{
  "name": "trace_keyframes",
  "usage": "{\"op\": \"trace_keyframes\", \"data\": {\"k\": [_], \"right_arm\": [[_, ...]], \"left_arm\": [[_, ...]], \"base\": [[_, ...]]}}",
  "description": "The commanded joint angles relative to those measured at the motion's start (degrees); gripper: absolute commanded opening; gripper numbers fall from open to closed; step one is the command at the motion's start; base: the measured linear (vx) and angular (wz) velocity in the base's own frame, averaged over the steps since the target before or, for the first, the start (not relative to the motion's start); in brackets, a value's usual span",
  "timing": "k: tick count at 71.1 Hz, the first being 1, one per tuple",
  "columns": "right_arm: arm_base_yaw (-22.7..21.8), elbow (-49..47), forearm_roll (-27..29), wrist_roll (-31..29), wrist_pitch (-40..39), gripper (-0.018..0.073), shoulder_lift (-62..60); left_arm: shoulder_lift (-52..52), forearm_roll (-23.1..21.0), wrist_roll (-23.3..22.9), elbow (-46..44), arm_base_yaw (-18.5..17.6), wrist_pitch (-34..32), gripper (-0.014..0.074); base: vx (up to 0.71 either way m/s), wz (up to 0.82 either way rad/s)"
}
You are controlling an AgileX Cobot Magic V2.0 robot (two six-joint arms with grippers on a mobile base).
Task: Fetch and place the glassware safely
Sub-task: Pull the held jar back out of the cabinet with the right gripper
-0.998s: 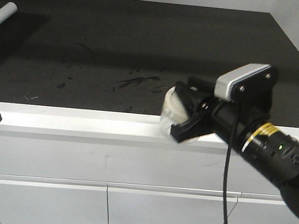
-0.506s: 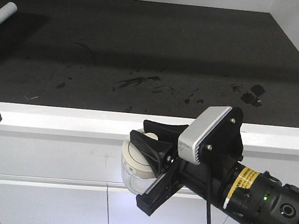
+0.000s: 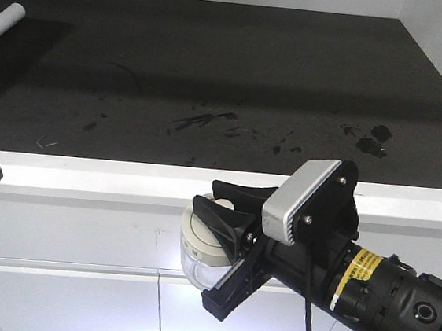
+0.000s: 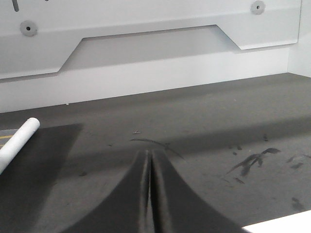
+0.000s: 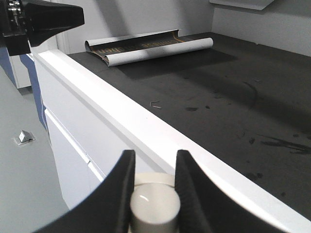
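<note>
Right gripper (image 3: 210,251) is clamping the jar (image 3: 194,242) at lower centre, below the counter (image 3: 85,179) edge; left gripper (image 4: 148,160) is sitting pinched together.

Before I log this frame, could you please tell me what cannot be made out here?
The jar base: front view, hidden by the right gripper and glare.
The jar body: right wrist view, cut off by bottom edge; only the lid shows.
The paper roll: front view, cut by left edge.
</note>
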Motion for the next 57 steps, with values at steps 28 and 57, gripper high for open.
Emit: {"op": "trace_keyframes", "data": {"k": [28, 57], "right_arm": [[0.02, -1.69, 0.68, -0.44, -5.49, -0.0003, -1.78], [0.02, -1.69, 0.68, -0.44, -5.49, -0.0003, -1.78]], "left_arm": [[-0.63, -0.64, -0.34, -1.42, -0.14, -3.97, -0.0007], [-0.56, -0.64, -0.34, -1.42, -0.14, -3.99, -0.0007]], "base": [[0.0, 0.0], [-0.02, 0.08]]}}
